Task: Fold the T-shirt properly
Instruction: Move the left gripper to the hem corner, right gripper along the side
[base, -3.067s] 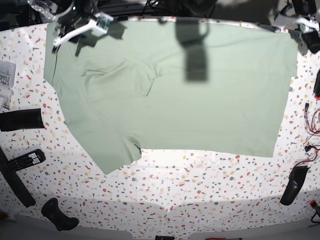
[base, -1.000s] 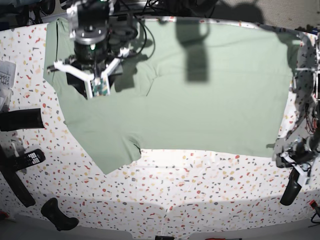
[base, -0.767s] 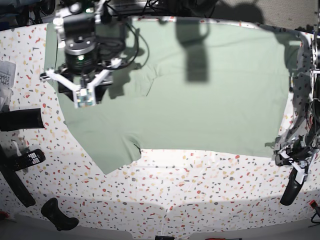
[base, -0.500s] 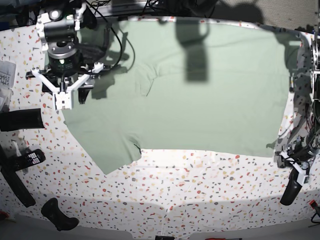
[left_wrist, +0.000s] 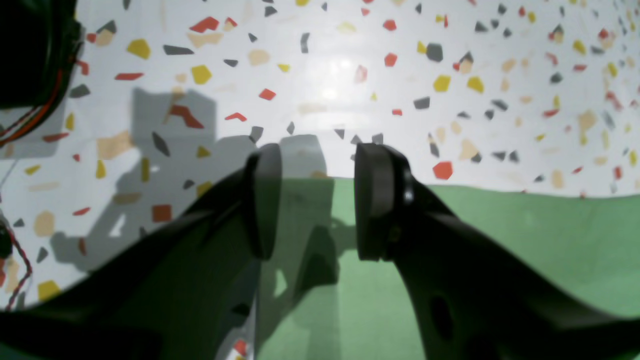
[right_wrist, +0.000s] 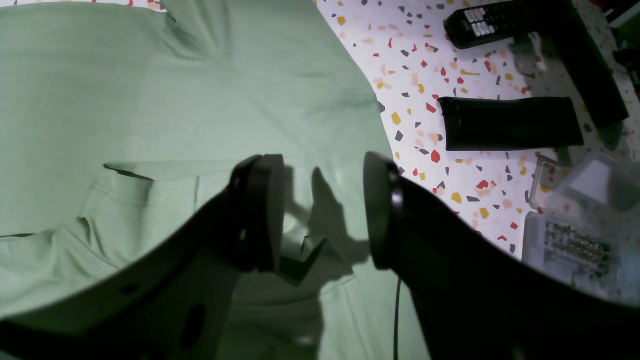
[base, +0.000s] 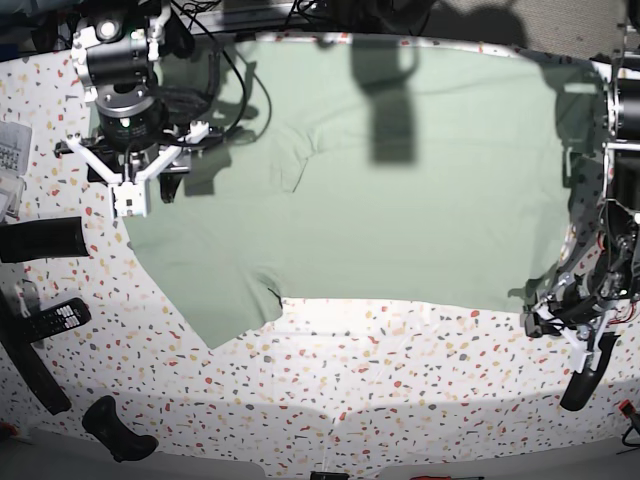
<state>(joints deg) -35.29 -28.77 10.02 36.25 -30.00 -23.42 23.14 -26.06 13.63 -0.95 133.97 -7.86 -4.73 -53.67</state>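
One T-shirt (base: 400, 190) is lying on one table (base: 400, 380), with two end effectors, left (base: 568, 325) and right (base: 130, 180), hanging over it. One remote control (base: 50, 320) and two clear boxes (right_wrist: 575, 220) are sitting alongside.

Work surface: white table (base: 400, 360) with multicoloured terrazzo speckle, seen in all three views. At 9 o'clock in the base view, a black rectangular block (base: 42, 240) lies flat; the same block (right_wrist: 510, 123) shows in the right wrist view. Just below it, toward 8 o'clock, a black remote control (base: 50, 320) with pale buttons. At 7 o'clock, a black handheld controller (base: 115, 430). At 4 o'clock, a dark elongated object (base: 583, 372); type unclear. Clear plastic box (right_wrist: 575, 235) holding small parts, at 4 o'clock in the right wrist view.
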